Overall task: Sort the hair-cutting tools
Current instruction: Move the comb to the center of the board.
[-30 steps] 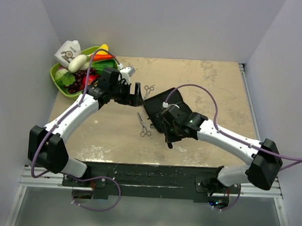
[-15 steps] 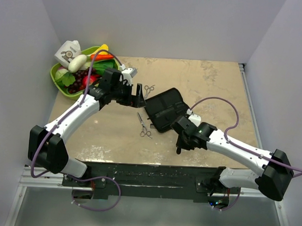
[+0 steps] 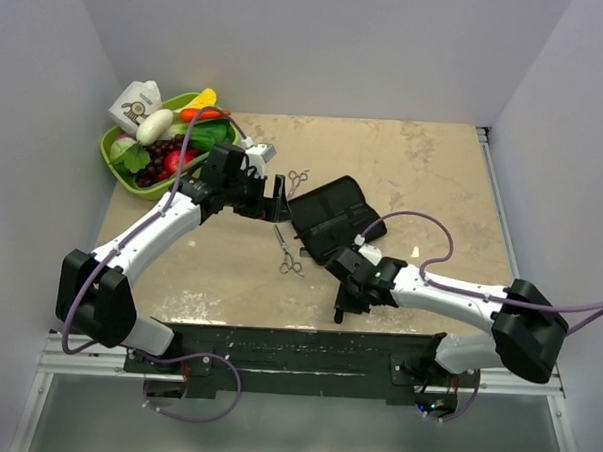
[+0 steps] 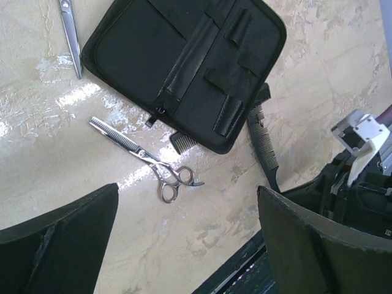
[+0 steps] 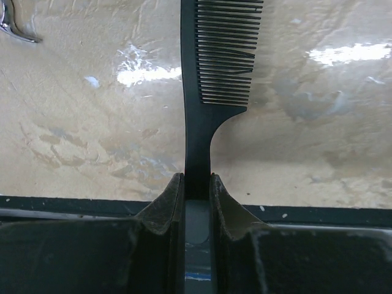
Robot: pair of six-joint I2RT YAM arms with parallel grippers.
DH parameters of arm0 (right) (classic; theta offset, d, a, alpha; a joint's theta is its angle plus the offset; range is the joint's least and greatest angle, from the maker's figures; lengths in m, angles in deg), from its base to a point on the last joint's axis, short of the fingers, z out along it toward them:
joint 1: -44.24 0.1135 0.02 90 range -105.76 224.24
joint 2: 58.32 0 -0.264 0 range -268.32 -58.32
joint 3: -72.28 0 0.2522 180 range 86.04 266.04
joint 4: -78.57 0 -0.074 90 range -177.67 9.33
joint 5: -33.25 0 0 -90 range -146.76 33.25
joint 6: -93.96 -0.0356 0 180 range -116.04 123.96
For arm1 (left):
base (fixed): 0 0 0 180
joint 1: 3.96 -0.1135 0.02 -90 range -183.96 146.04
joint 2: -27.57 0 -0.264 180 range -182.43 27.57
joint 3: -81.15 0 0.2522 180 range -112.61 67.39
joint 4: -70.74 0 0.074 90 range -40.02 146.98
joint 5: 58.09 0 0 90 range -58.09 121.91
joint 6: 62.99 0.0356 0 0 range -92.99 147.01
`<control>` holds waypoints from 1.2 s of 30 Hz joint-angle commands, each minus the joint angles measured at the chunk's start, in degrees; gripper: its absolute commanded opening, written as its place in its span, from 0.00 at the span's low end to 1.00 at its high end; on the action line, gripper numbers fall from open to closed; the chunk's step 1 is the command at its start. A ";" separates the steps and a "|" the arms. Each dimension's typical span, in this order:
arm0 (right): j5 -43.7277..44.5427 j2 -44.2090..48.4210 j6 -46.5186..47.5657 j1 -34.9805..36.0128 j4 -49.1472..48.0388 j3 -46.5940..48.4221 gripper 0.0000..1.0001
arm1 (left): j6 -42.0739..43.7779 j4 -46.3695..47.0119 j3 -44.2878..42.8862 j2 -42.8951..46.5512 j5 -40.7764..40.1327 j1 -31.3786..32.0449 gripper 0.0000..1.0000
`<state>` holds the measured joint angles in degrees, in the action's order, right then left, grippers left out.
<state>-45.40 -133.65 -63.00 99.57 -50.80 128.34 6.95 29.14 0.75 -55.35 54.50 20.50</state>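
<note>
Green basket (image 3: 112,156) at ten o'clock. The left gripper (image 3: 276,191) hangs spread and empty beside the black case (image 3: 327,215), with plain scissors (image 3: 298,177) at the case's eleven and thinning scissors (image 3: 287,250) at its eight. The right gripper (image 5: 197,184), clenched on the comb (image 5: 208,92), has pulled back from the case to six o'clock: one tool likely under way, two waiting, the left arm crowding the plain scissors.

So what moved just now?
The right pincer, shut on the comb, pulled back from over the case toward its own base. The near scissors, far scissors, case and open left pincer hardly moved.
</note>
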 commanded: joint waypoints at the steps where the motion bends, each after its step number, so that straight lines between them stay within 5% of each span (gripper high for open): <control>1: -2.48 -2.80 -1.34 0.83 -6.70 -0.30 0.01 | -0.69 1.47 0.36 1.53 1.32 0.40 0.99; 6: -0.81 -8.25 0.60 1.45 -6.90 4.45 0.37 | -0.51 1.03 0.01 1.62 1.14 0.49 0.99; 12: 4.45 -4.40 7.53 1.62 -0.49 12.70 0.70 | -0.25 0.68 -1.13 1.53 0.88 0.49 0.99; 13: 4.90 -3.86 10.15 1.71 0.48 13.85 0.78 | -0.25 0.68 -1.39 1.53 0.62 0.49 0.99; 14: 5.34 -3.60 11.75 1.62 1.45 16.38 0.98 | -0.16 0.68 -1.48 1.53 0.53 0.49 0.99; 18: 10.87 -2.89 21.58 1.71 9.08 23.33 0.98 | 0.10 0.59 -2.27 1.70 0.26 0.49 0.99; 24: 30.56 -2.71 36.62 1.45 10.26 27.22 0.99 | 1.16 0.76 -2.54 2.49 -0.09 0.49 0.99; 36: 15.90 -11.94 45.16 -0.48 1.65 20.81 0.82 | -0.60 1.73 -1.05 5.22 -2.11 0.49 0.99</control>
<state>-26.01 -145.52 -21.72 99.41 -43.96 151.71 7.02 29.10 0.65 -53.05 53.05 20.59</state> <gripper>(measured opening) 0.845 0.993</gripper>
